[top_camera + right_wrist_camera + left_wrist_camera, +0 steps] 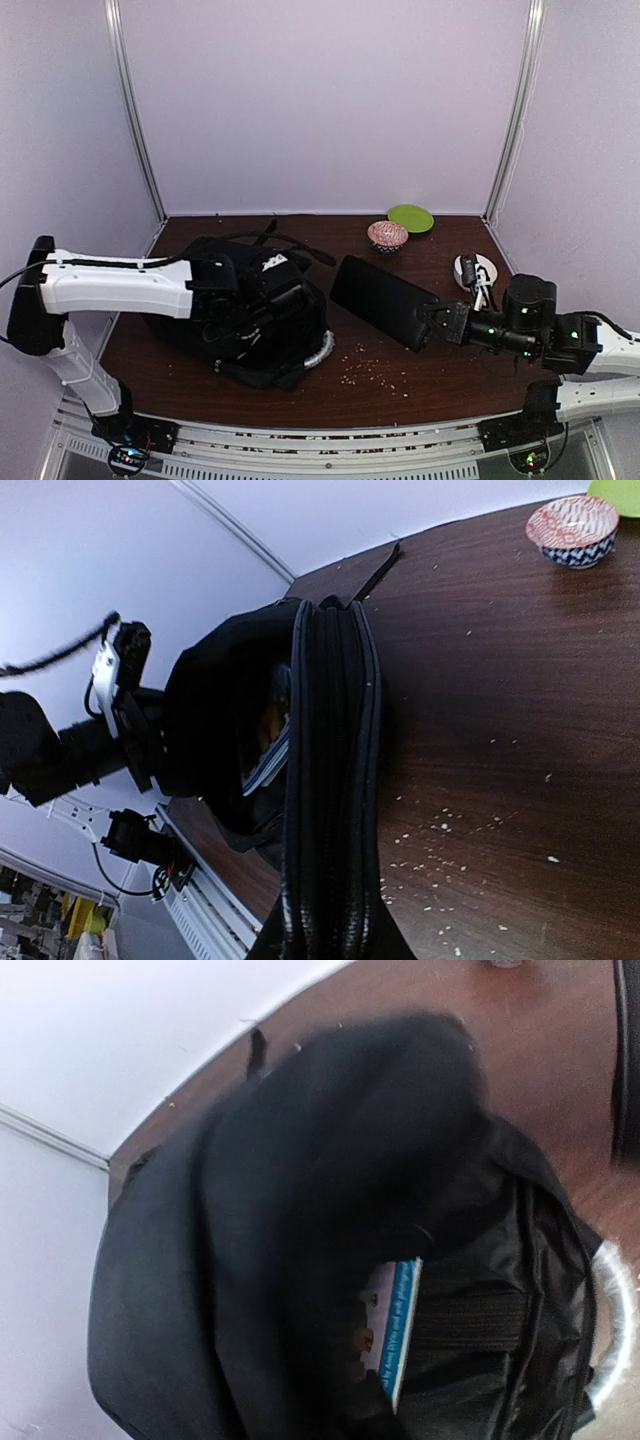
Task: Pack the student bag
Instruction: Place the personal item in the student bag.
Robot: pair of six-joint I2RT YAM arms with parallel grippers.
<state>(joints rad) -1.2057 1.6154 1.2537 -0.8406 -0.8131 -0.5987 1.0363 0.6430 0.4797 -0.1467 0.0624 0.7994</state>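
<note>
Because the student bag [265, 300] lies slumped on the left half of the bench [180, 375], its silvery-grey handle [322, 350] at its near right end, it sits to the left of the right end effector [432, 322] and directly under the left one. Next in size is the flat black case [385, 298], held up at a tilt. Its long axis runs from the right end effector leftward toward the bag, and its far corner is just beside the bag's right flank but apart from it. The right wrist view looks along the case edge-on toward a gap in the bag where a blue-edged booklet [265, 765] shows, so the mouth appears to face the case. The right end effector pinches the case's near end. The left end effector [225, 300] is down on the bag's top fabric, black against black, and I cannot tell whether it is spread or pinching the flap. As I judge it, the left arm is nearer and suits holding the mouth wide, while the right must carry the case lengthwise leftward into the gap.
</note>
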